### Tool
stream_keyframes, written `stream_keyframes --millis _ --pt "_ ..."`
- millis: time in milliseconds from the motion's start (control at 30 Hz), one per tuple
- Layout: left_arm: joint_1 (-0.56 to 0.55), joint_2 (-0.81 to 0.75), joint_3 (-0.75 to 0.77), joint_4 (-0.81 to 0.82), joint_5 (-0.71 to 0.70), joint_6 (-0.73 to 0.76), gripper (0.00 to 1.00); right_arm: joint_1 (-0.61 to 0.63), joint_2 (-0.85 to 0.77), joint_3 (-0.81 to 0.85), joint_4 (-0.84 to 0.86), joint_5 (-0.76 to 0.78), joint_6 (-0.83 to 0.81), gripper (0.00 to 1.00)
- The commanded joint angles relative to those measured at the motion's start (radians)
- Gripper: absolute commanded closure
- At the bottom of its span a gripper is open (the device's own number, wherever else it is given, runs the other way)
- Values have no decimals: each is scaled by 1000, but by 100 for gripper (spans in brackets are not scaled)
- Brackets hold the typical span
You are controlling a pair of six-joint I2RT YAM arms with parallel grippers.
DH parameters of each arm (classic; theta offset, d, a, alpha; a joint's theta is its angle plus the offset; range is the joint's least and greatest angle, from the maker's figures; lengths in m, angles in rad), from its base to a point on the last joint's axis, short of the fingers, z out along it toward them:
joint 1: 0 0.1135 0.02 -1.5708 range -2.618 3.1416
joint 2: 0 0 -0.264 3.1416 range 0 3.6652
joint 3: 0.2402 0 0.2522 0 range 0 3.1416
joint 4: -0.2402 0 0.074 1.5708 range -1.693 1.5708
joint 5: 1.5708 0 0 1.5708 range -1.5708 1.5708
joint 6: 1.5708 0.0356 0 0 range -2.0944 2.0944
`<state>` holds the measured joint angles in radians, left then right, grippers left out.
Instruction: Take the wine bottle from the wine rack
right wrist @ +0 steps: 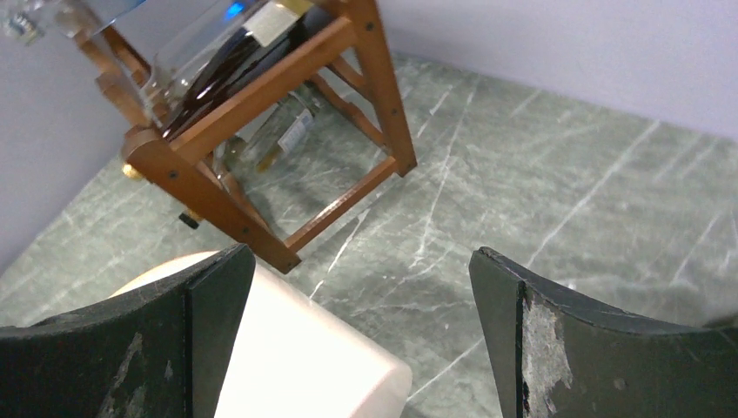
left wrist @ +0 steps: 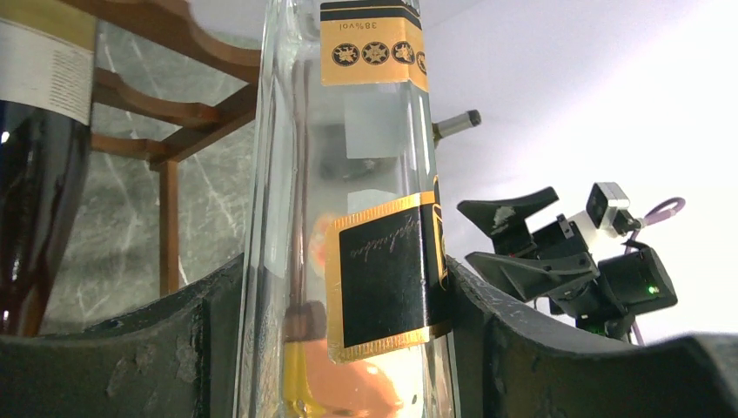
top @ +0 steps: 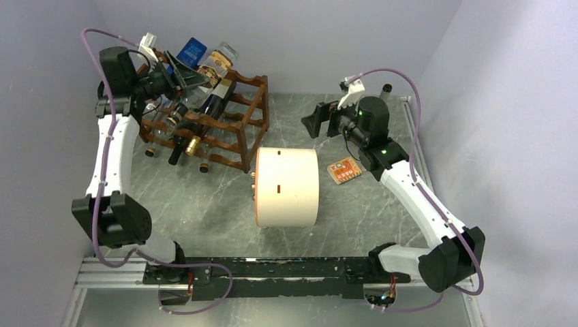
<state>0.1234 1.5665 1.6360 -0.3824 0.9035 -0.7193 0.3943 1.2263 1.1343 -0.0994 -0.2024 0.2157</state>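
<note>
Closest in, the cream cylinder (top: 286, 187) sits mid-table (top: 382, 211). The right gripper (top: 313, 124) hangs just past it, jaws wide apart with nothing in them. Far back left is the wooden rack (top: 238, 126), and the left gripper (left wrist: 344, 279) is clamped on a clear bottle (left wrist: 365, 131) up at the rack's top tier.

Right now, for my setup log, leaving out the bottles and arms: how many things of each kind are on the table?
Wine rack: 1
Cream cylinder: 1
Orange board: 1
Total: 3
</note>
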Motion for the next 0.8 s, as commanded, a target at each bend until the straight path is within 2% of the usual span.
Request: stream_keyframes --millis 0,133,300,400,567,633,767 --pt "-9 -129 9 64 74 29 93 74 7 68 -1 -46 -207 0" --pt "-62 -196 18 -133 -39 191 93 177 -3 105 -21 -100 -406 0" --pt "-135 -310 -64 -169 -101 215 93 267 30 195 -60 -104 -522 0" --pt "-181 -337 -55 -238 -164 264 93 346 42 221 -37 -87 -585 0" --pt "-212 -377 -46 -335 -224 330 93 432 75 287 -31 -152 -701 1" --pt "-214 -394 -57 -356 -235 342 93 467 119 345 -91 -169 -785 4" --pt "-216 -420 -74 -394 -246 392 93 552 235 490 -248 -67 -938 3"
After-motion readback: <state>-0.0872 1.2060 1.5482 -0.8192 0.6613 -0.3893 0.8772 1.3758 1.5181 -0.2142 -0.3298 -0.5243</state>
